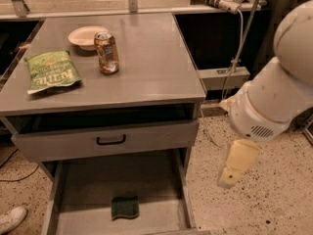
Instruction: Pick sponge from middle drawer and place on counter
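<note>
The sponge (124, 207), dark green on top, lies flat on the floor of the open middle drawer (93, 180), near its front edge. The grey counter (151, 62) is the cabinet's top. My gripper (235, 166) hangs cream-coloured below the big white arm (274, 102), over the speckled floor to the right of the cabinet. It is outside the drawer, roughly level with it, and well right of the sponge. It holds nothing that I can see.
On the counter's left part stand a green chip bag (51, 72), a drink can (106, 52) and a white bowl (85, 35). A shut drawer front with a black handle (111, 140) sits above the open drawer. A power strip with its cable (230, 4) is back right. A shoe (12, 218) is bottom left.
</note>
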Robot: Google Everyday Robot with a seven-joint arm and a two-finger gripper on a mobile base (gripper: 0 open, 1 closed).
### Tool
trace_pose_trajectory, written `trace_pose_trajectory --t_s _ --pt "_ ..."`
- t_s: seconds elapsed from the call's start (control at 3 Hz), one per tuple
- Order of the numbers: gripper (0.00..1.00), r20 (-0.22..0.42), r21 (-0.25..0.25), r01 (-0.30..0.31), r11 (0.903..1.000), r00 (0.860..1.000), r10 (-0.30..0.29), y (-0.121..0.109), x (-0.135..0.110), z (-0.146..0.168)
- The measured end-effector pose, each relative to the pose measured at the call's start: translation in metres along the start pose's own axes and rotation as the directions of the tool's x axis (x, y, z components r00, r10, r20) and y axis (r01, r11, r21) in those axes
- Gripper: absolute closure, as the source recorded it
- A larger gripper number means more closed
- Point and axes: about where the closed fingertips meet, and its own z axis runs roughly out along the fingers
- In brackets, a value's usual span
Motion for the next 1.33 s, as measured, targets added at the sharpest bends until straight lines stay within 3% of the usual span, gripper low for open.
trace_pose_trajectory --t_s 0.67,1.0,1.33 --pt "0.00 0.141 -0.131 0.023 0.9911 0.990 -0.005 0.023 -0.040 0.121" --pt "0.00 0.148 -0.131 0.030 0.9909 0.989 -0.010 0.026 -0.040 0.123" --pt "0.00 0.184 -0.163 0.043 0.9856 0.983 -0.012 0.042 -0.041 0.166"
